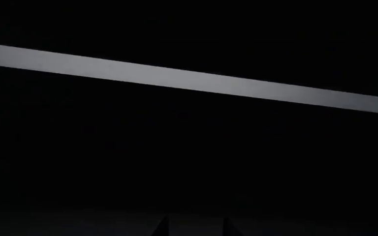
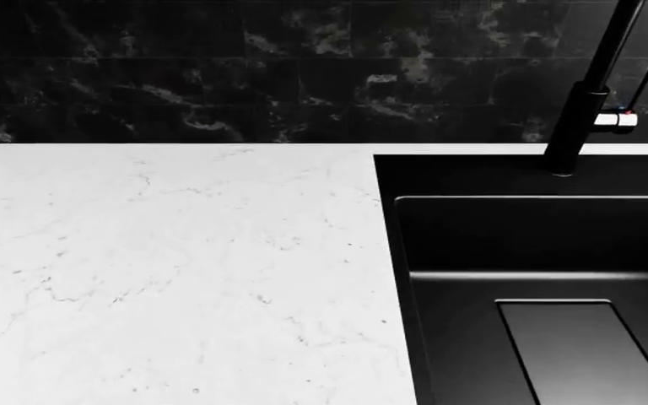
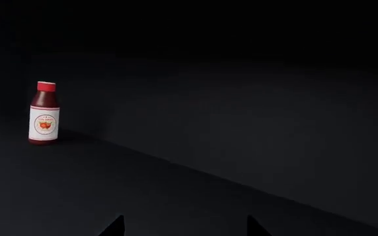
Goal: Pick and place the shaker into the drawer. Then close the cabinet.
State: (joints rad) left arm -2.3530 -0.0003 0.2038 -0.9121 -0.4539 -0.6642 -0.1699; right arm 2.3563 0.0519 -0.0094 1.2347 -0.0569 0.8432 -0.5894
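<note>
1. At the near edge of the right wrist view, the right gripper point(image 3: 183, 227) shows only two dark fingertips, set well apart with nothing between them. It is ready to take something but holds nothing.
2. The left gripper point(image 1: 196, 227) is harder to read. Two faint tips show with a narrower gap and nothing in it. Past them is blackness crossed by one grey band point(image 1: 189, 78).
3. Beyond the right fingertips, a smooth dark floor runs to a dark wall. I judge this may be the drawer, but I cannot tell for sure.
4. Far across that floor a red-capped bottle point(image 3: 44, 114) stands upright, near the wall and well apart from the gripper.
5. It looks more like a sauce bottle than a shaker, but it is the shaker itself, plainly in view.
6. From the head, the white counter point(image 2: 166, 270) lies to the left and the black sink point(image 2: 403, 253) to the right. The faucet point(image 2: 583, 101) stands at the far right, and neither arm shows.
7. To do this step well, I would head for the shaker first. Then approach level, keep the fingers wide, and centre them on its body before closing.
</note>
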